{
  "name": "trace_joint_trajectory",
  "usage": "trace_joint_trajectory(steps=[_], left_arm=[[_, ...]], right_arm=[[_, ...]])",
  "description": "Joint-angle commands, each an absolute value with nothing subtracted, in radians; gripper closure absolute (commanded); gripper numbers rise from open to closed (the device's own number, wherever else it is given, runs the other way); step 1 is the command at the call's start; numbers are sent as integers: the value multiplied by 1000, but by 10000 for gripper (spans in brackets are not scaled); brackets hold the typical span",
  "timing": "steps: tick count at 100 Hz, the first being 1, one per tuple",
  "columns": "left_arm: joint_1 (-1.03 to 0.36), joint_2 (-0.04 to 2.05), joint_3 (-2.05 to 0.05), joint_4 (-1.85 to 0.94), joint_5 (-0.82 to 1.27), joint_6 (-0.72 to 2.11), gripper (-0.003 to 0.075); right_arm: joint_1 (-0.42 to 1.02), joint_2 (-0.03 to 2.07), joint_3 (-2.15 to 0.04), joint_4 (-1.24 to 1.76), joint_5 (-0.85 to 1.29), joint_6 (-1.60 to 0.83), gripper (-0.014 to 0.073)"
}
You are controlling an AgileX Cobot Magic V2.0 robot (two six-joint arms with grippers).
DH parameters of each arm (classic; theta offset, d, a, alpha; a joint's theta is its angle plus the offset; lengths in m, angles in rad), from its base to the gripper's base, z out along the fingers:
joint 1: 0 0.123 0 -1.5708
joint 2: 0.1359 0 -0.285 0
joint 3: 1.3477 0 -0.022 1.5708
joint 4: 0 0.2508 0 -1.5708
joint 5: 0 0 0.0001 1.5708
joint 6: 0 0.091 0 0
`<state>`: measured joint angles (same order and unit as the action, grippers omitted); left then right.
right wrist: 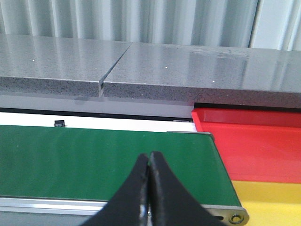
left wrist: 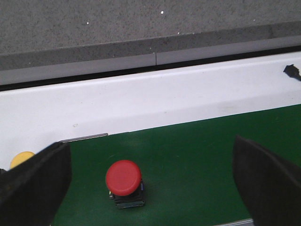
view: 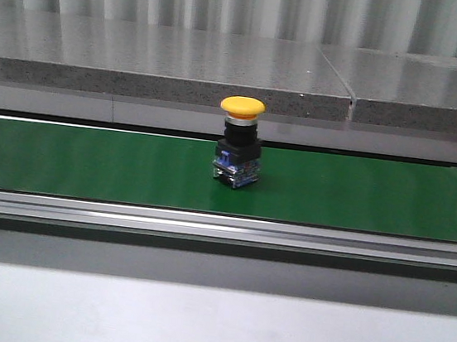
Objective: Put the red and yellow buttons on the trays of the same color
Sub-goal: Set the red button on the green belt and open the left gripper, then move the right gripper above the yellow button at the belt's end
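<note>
Yellow button (view: 238, 143): stands upright at mid-belt in the front view, cap up, untouched and with neither arm in that picture.

Red button (left wrist: 124, 181): upright on the green conveyor belt (view: 88, 160), seen only in the left wrist view, sitting nearer the left finger than the right.

Second yellow cap (left wrist: 21, 159): a sliver shows beside the left finger (left wrist: 35, 186); whether it is the same button as in the front view cannot be told.

Left gripper (left wrist: 153, 183): fingers spread wide, holding nothing, poised over the belt with the red button between them.

Right gripper (right wrist: 149, 188): fingers pressed together on nothing, hanging over the right end of the belt.

Red tray (right wrist: 254, 141): just past the belt's right end, on the far side.

Yellow tray (right wrist: 270, 202): directly beside the red one, on the near side.

Stage: judged to be the approach to a first pick; no button is on a tray yet.

Risk: the red button sits off-centre between the fingers, so a closing grasp could push or tip it. If the belt runs, either button could drift out of reach. The adjoining trays invite a wrong-colour drop.
</note>
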<state>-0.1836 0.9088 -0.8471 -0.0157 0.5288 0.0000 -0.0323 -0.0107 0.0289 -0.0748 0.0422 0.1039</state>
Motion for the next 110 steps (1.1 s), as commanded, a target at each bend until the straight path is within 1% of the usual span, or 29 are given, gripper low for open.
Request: trace_joint_trajectory(steps=[1,9,13,18,24,28,31,35,38,42,45,47,51,69,79,90,99,110], left_arm=[[-200,811,-761,-21,351,0,83],[-200,737,-665,-21,302,-7,85],[-200,712,-632,-21,288,-7,98],[-200,676,-594,-21,275,-7,132],[-200,648,-556,-29,265,-7,191],[-200,633,-539,-29,260,-7,266],[-200,629,-530,-29,257,-7,304],[-200,624,-522,-29,253,-7,404],[-200,622,-518,-29,251,-7,449],[-200,622,-516,-29,249,-7,559],[-200,622,-516,-29,243,-7,605],[-200,622,-516,-29,241,-7,666],[-200,622,-516,-29,233,-7,741],[-200,622,-516,-29,228,-7,740],[-200,622,-516,-29,228,-7,740],[-200,622,-516,-29,228,-7,740],[-200,623,-516,-29,228,-7,740],[-200,628,-516,-29,228,-7,740]], right_arm=[[-37,-24,23,-87,-37,98,663],[-37,-24,23,-87,-37,98,663],[-37,-24,23,-87,-37,98,663],[-37,-24,23,-87,-37,98,663],[-37,-24,23,-87,-37,98,663],[-37,-24,23,-87,-37,98,663],[-37,-24,23,-87,-37,98,663],[-37,-24,23,-87,-37,98,663],[-37,-24,23,-87,-37,98,663],[-37,-24,23,-87,-37,98,663],[-37,-24,23,-87,-37,98,663],[-37,-24,23,-87,-37,98,663],[-37,-24,23,-87,-37,98,663],[-37,-24,23,-87,-47,98,663],[-36,-24,19,-85,-93,98,663],[-36,-21,-32,-33,-88,98,663],[-36,-1,-114,-11,-14,98,663],[-36,66,-253,-7,165,98,663]])
